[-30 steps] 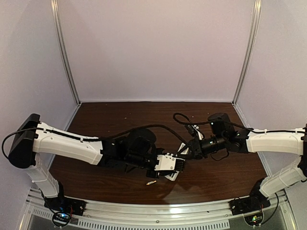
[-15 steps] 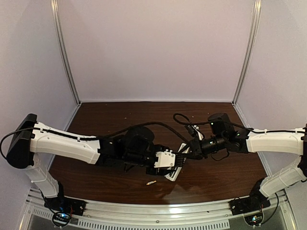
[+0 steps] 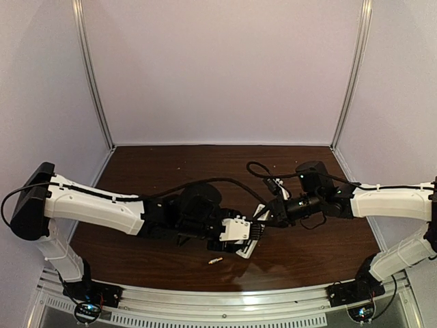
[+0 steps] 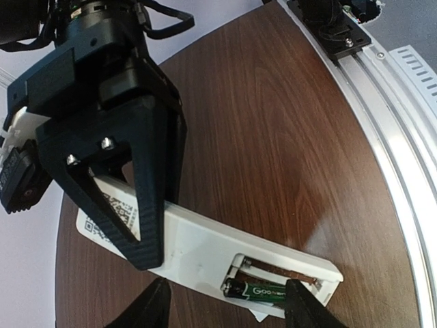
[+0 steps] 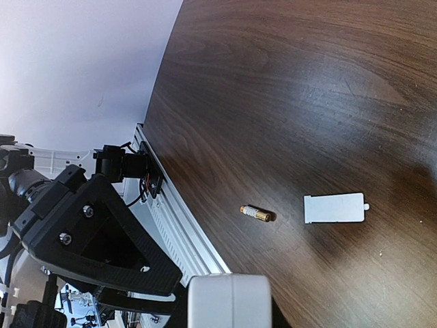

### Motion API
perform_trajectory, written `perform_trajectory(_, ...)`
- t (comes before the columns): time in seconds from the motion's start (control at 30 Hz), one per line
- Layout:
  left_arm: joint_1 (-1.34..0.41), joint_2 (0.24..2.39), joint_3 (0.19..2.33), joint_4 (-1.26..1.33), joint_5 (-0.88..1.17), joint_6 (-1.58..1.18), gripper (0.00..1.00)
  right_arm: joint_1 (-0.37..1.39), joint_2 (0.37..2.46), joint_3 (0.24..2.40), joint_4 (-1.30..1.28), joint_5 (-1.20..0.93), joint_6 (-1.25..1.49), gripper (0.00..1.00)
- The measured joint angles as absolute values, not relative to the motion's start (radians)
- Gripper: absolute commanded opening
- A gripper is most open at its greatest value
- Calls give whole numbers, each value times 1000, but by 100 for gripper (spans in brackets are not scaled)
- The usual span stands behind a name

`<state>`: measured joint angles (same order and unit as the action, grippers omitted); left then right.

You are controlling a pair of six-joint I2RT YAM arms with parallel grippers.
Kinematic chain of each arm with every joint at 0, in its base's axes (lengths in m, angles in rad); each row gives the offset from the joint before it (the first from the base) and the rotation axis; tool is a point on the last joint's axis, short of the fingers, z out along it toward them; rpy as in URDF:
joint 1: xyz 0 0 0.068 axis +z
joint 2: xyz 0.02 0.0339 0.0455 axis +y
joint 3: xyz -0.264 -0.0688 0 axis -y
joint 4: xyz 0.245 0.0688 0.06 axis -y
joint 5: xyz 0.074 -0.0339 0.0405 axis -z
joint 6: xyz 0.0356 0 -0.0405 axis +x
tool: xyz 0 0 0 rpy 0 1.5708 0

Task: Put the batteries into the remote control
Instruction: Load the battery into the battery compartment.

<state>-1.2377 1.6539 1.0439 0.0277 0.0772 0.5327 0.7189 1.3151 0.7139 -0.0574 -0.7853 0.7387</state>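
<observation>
1. Remote control [image 4: 205,246] lies with its back side up, slanted over the brown table [image 4: 273,123]. Its battery recess is uncovered at the end close to the left wrist camera.
2. Right gripper [image 4: 130,239] is clenched on the other end of the remote control. Its black fingers press that end from both sides, next to a printed label [image 4: 102,222].
3. Left gripper [image 4: 229,311] is released. Its two fingers [image 4: 153,307] stand wide apart at the bottom edge of the left wrist view and hold nothing.
4. The recess end of the remote control sits between these two fingers, just in front of them. I cannot tell if they touch the plastic.
5. One dark battery [image 4: 263,292] with green print lies inside the recess, in the slot nearer to the left gripper. The slot beside it shows only a metal spring.
6. The second battery [image 5: 257,214], pale with a golden end, lies loose on the table, apart from both grippers. In the top view it is just in front of the left gripper, towards the rail [image 3: 225,297].
7. A flat white cover piece [image 5: 334,208] lies on the table near this loose battery, not touching it.
</observation>
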Motion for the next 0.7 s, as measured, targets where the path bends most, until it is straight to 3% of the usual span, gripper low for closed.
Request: perform_trajectory(0.7, -1275, 1701, 1073, -13, -16, 594, 38, 719, 1315, 716, -64, -783, 736, 0)
